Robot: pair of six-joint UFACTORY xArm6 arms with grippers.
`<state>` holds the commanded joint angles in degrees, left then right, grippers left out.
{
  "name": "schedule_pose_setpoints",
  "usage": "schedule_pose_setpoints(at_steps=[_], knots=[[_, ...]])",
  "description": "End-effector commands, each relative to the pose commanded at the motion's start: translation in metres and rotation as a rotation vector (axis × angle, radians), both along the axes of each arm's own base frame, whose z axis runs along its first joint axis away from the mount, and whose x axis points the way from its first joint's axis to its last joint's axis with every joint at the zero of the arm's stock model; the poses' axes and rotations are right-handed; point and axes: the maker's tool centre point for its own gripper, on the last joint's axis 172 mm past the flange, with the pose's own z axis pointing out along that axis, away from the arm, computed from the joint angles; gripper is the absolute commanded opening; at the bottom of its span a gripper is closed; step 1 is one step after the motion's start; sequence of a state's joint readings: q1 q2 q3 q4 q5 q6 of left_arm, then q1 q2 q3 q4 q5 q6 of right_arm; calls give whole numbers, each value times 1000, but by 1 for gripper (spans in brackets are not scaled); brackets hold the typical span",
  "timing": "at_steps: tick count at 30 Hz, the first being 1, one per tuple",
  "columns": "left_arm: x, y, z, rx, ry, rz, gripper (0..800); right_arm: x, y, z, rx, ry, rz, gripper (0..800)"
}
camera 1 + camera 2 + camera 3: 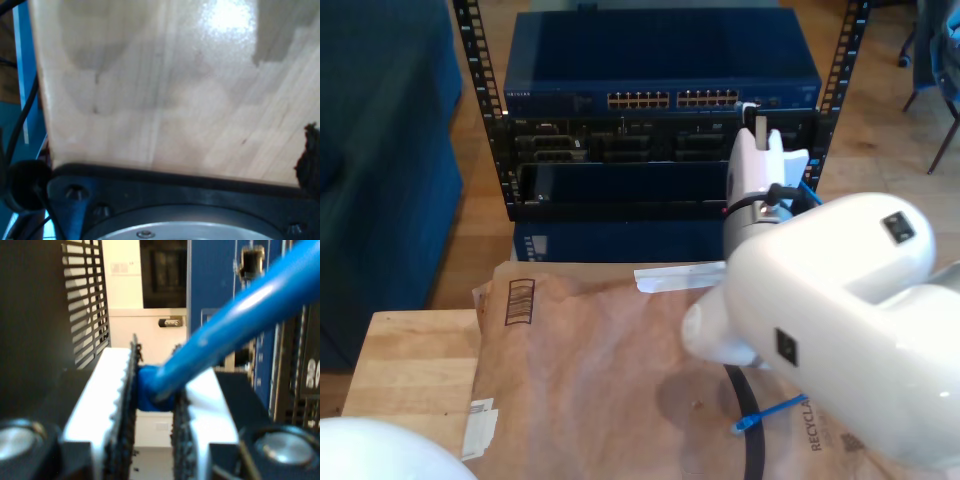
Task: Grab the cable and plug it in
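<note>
The bright-blue cable runs away from my second gripper, which is shut on the blue plug end between its ridged pads. In the exterior view my second gripper is raised in front of the rack, right of the switch's port rows, with a bit of cable beside it. The cable's other end lies on the brown paper at the exterior view's lower right. The first wrist view looks at the wooden table top above a black mount.
A blue network switch sits atop the black rack. Brown paper covers the wooden table. A black printed stripe crosses the paper. A blue upholstered piece stands at the exterior view's left.
</note>
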<state>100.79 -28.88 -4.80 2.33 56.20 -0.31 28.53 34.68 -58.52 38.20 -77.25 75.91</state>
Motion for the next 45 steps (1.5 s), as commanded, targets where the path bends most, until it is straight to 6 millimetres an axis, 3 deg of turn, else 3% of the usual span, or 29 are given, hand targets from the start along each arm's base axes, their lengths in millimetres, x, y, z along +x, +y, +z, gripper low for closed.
schedule_pose_setpoints(at_steps=[11,20,45], knots=[[0,0,0,0,0,0,800,23,3,-2,-14,-27,-105,0],[0,0,0,0,0,0,800,28,-4,-12,2,-21,-137,0],[0,0,0,2,0,0,800,42,-12,-11,10,-30,-145,0]])
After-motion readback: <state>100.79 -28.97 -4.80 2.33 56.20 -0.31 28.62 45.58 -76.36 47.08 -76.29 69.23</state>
